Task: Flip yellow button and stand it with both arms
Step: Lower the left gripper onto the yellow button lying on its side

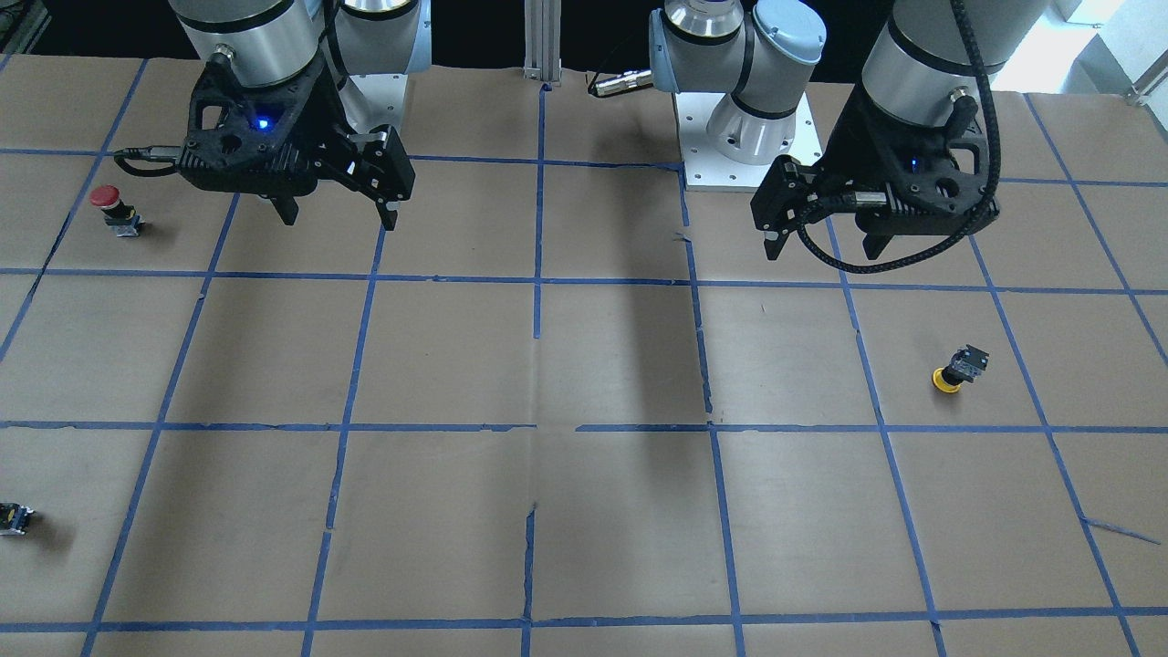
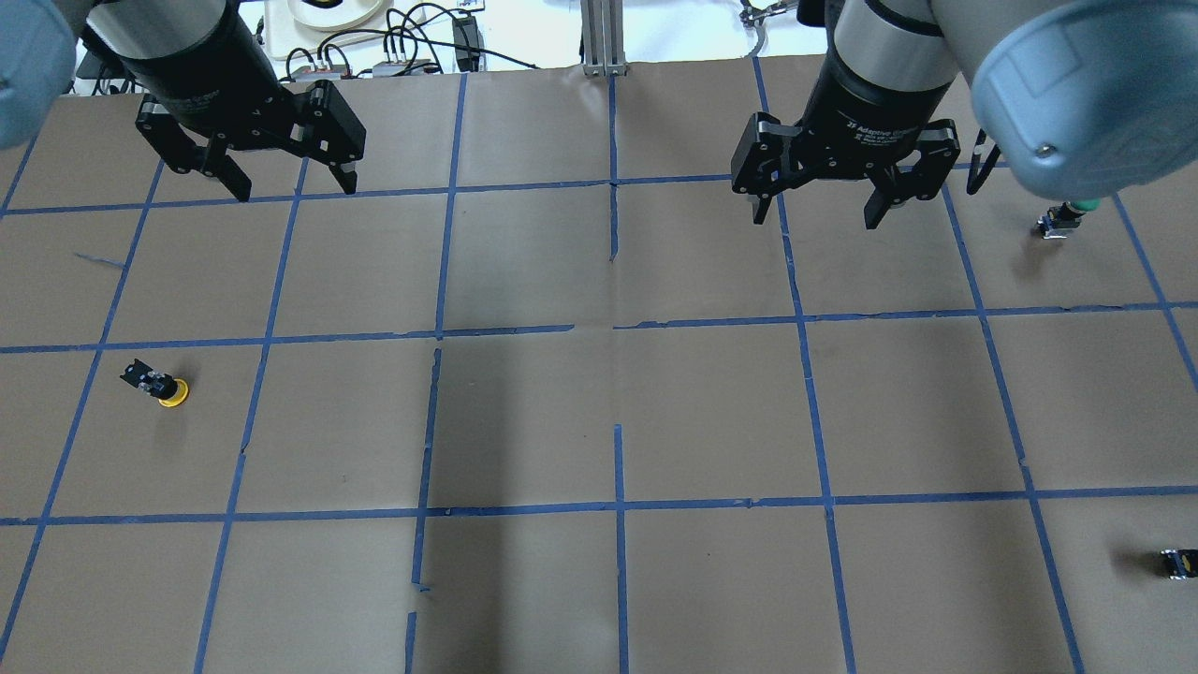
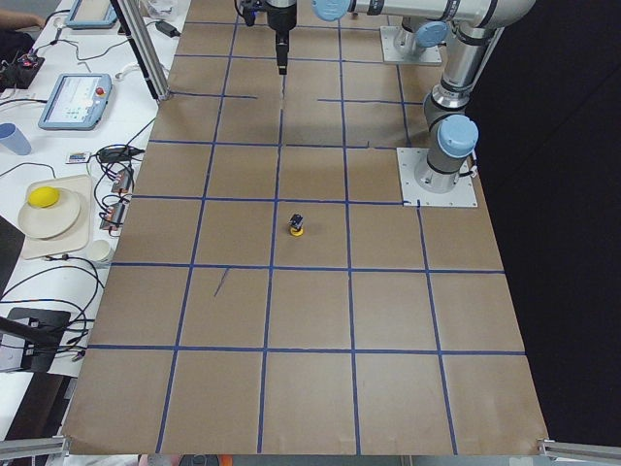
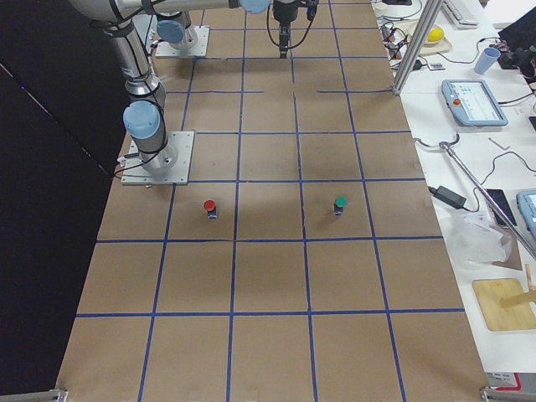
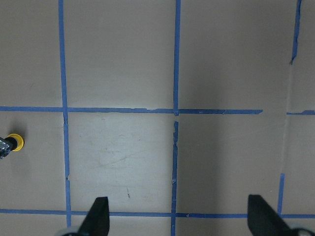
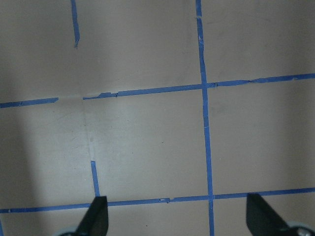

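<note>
The yellow button (image 2: 159, 384) lies tipped over on the brown paper at the table's left side, yellow cap against the paper and black body sticking out. It also shows in the front view (image 1: 954, 370), the left side view (image 3: 297, 226) and at the left edge of the left wrist view (image 5: 10, 143). My left gripper (image 2: 293, 183) is open and empty, hovering well above and beyond the button. It shows too in the front view (image 1: 826, 245) and its wrist view (image 5: 179, 219). My right gripper (image 2: 816, 213) is open and empty over the table's right half (image 1: 338, 217).
A red-capped button (image 1: 117, 210) stands on the robot's right side, seen also in the right side view (image 4: 209, 207). A green-capped button (image 4: 339, 204) stands farther out (image 2: 1065, 217). A capped button's small dark body shows at the picture's edge. Blue tape marks a grid.
</note>
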You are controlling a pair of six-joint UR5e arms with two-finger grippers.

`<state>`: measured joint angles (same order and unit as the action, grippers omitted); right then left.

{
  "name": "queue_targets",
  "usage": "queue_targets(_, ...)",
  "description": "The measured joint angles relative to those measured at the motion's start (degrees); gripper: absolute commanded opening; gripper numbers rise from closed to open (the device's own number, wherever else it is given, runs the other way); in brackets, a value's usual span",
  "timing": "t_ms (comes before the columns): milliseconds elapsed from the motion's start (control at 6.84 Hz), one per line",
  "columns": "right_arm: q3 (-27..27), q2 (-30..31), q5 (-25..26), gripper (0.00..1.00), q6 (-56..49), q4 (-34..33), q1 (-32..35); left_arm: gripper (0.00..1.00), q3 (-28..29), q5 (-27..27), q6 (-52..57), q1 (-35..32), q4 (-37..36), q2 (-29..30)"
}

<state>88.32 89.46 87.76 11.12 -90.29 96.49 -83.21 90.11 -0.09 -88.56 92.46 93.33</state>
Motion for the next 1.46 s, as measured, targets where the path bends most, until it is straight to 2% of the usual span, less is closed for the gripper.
queue_targets(731, 0.27, 0.01, 0.02, 1.0, 0.05, 0.03, 0.11, 1.0, -2.17, 0.53, 4.28, 1.73, -0.05, -0.72)
queue_targets(877, 0.3, 0.01, 0.04, 1.0, 0.04, 0.03, 0.1, 1.0, -2.83, 0.61, 7.03, 5.58, -0.13, -0.64)
queue_targets(1169, 0.35, 0.01, -0.02, 1.0, 0.04, 0.03, 0.12, 0.99, -5.13, 0.67, 21.51, 15.4, -0.53, 0.46)
queue_targets(1462, 0.37, 0.01, -0.04, 1.0, 0.04, 0.03, 0.18, 0.99, -8.42, 0.66, 33.15, 22.52, -4.65, 2.2)
